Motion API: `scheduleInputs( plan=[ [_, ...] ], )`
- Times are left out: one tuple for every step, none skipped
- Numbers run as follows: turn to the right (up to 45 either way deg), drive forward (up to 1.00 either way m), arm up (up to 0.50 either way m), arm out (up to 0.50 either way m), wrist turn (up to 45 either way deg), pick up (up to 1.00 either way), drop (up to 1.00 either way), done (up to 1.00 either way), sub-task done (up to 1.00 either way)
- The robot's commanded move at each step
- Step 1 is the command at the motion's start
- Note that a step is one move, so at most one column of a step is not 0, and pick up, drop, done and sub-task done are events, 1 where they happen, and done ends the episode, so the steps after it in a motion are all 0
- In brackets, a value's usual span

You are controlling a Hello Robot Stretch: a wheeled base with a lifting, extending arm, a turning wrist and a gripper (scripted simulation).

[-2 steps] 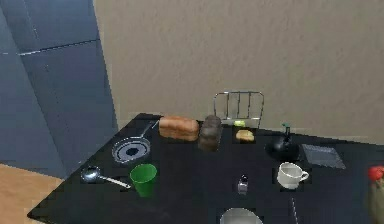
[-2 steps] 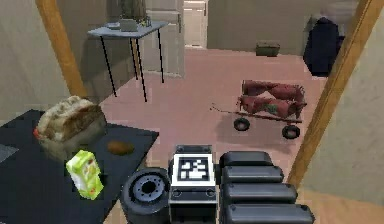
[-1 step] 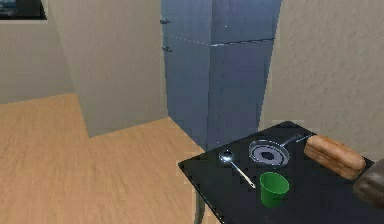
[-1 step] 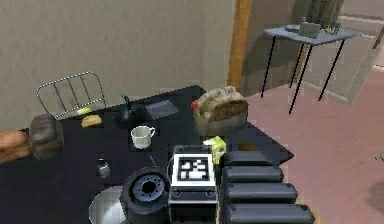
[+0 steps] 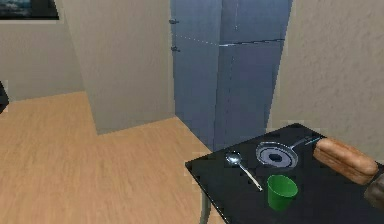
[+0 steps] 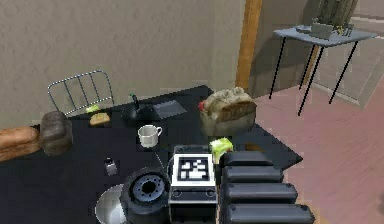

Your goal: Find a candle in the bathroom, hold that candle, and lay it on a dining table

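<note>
I cannot name the candle with certainty; the nearest guess is a small yellow-green lump (image 6: pixel 220 147) on the black dining table (image 6: pixel 60 178), its long axis too small to judge. It lies toward the table's right side from the dark gripper (image 6: pixel 146 194), past the white marked square (image 6: pixel 193 168). I cannot tell the state of the fingers, nor whether the gripper holds anything.

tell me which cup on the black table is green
The cup right of the spoon, near the forward view's bottom edge, is green; the mug in the arm side view is white.
</note>
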Motion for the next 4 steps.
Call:
scheduleInputs(
  plan=[
    [0.0, 0.0, 0.0, 0.48, 0.0, 0.0, 0.0, 0.0, 0.0],
    [0.0, 0.0, 0.0, 0.0, 39.0, 0.0, 0.0, 0.0, 0.0],
    [0.0, 0.0, -0.1, 0.0, 0.0, 0.0, 0.0, 0.0, 0.0],
    [0.0, 0.0, -0.32, 0.0, 0.0, 0.0, 0.0, 0.0, 0.0]
  ],
)
